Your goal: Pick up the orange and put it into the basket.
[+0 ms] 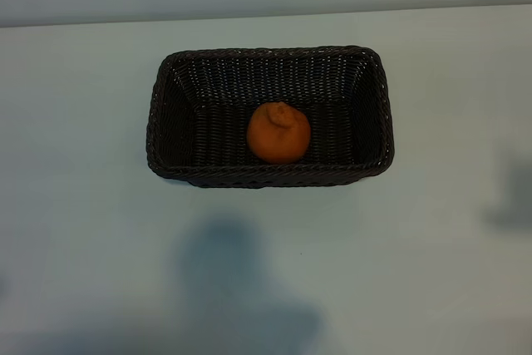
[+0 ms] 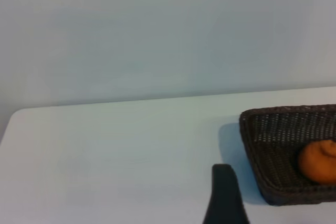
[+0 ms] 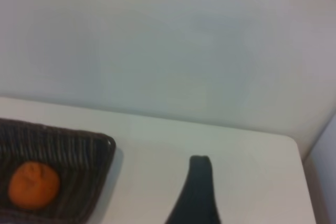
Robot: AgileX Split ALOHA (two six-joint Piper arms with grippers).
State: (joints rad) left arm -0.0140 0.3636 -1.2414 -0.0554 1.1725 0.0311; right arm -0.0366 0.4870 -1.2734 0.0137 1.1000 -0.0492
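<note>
The orange (image 1: 278, 132) lies inside the dark brown wicker basket (image 1: 266, 51), near the middle of its front wall, knob up. Nothing touches it. Neither gripper shows in the exterior view. In the left wrist view one dark finger (image 2: 224, 195) of my left gripper hangs over bare table, apart from the basket (image 2: 283, 112) and the orange (image 2: 318, 162). In the right wrist view one dark finger (image 3: 198, 192) of my right gripper hangs over bare table beside the basket (image 3: 79, 153) with the orange (image 3: 34, 184). Both grippers hold nothing.
The basket stands alone on a white table (image 1: 83, 230). A pale wall runs behind the table's far edge. Soft shadows fall on the table in front of the basket (image 1: 237, 288) and at the right edge. The table's corners show in both wrist views.
</note>
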